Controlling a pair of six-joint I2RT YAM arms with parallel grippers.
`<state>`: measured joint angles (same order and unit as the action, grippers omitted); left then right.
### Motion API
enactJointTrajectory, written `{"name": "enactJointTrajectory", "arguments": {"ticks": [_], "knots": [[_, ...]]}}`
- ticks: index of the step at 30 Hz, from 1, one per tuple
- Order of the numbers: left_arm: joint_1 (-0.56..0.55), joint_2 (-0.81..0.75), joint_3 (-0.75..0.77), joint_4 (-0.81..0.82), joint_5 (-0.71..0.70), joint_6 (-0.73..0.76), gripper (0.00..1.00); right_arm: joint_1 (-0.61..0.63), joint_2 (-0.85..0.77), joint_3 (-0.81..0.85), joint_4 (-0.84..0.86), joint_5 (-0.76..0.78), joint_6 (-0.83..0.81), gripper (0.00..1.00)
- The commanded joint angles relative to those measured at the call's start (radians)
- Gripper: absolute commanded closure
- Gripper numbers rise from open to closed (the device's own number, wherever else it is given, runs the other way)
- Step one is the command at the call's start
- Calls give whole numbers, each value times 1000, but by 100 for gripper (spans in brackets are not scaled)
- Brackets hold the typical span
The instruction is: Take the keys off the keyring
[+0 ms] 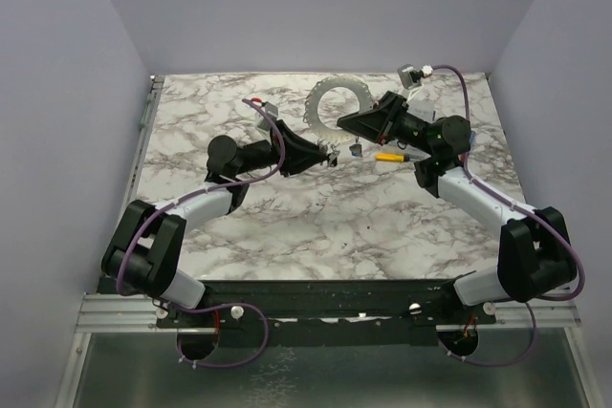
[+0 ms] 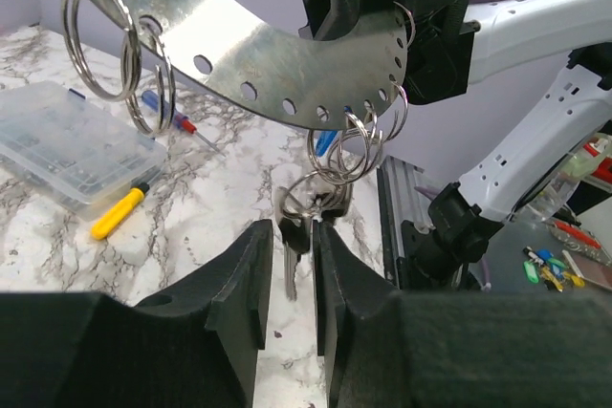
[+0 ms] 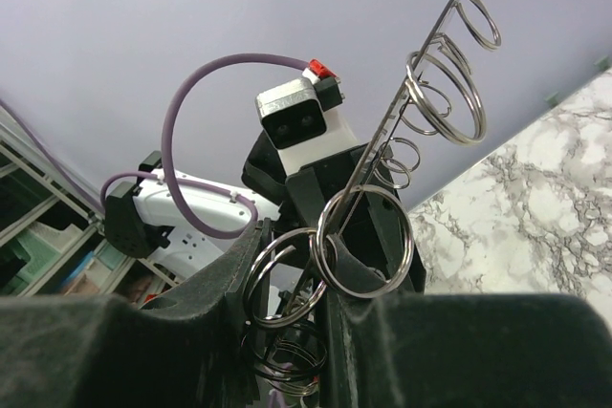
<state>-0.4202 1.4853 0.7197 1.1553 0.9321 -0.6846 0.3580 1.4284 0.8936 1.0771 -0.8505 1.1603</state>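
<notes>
The keyring (image 1: 323, 95) is a flat grey band with small rim holes, held upright above the far middle of the table. My right gripper (image 1: 348, 122) is shut on its rim; in the right wrist view the keyring (image 3: 413, 91) runs edge-on down between that gripper's (image 3: 308, 269) fingers. In the left wrist view the keyring (image 2: 277, 59) arcs across the top with several split rings. A bunch of small keys (image 2: 298, 228), one dark-headed, hangs from the rings. My left gripper (image 2: 291, 247) has its jaws narrowly apart around the keys; the dark head touches the right finger.
A clear plastic box (image 2: 67, 145), a yellow-handled tool (image 2: 120, 212) and a blue-and-red screwdriver (image 2: 170, 114) lie on the marble behind. The yellow tool (image 1: 392, 156) lies beside the right arm. Loose split rings (image 2: 96, 40) hang from the band's far side.
</notes>
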Motion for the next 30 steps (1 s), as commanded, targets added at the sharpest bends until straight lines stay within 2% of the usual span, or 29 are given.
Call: {"name": "enactJointTrajectory", "arguments": {"ticks": [1,4,11,15,16,19,20,26,30], "knots": [[-2,-3,25,35,12,24,72,-7,-5,21,61,8,10,99],[-5,-3,22,35,9,23,66,-7,-2,19,63,8,14,99],[-11,14,28,35,-3,21,65,-7,-3,17,69,8,25,99],[-16,17,36,35,-1,15,72,-8,-5,9,65,8,23,99],[-16,15,38,35,4,12,76,-7,-5,7,64,9,20,99],[-17,7,39,35,20,-1,97,-7,-5,2,56,19,18,99],[-16,-3,36,35,24,-7,100,-8,-5,2,50,19,15,99],[24,-60,5,-33,56,-79,100,-32,-9,-26,6,32,-19,99],[68,-106,20,-231,74,-35,100,-46,-13,-50,-40,36,-68,99]]}}
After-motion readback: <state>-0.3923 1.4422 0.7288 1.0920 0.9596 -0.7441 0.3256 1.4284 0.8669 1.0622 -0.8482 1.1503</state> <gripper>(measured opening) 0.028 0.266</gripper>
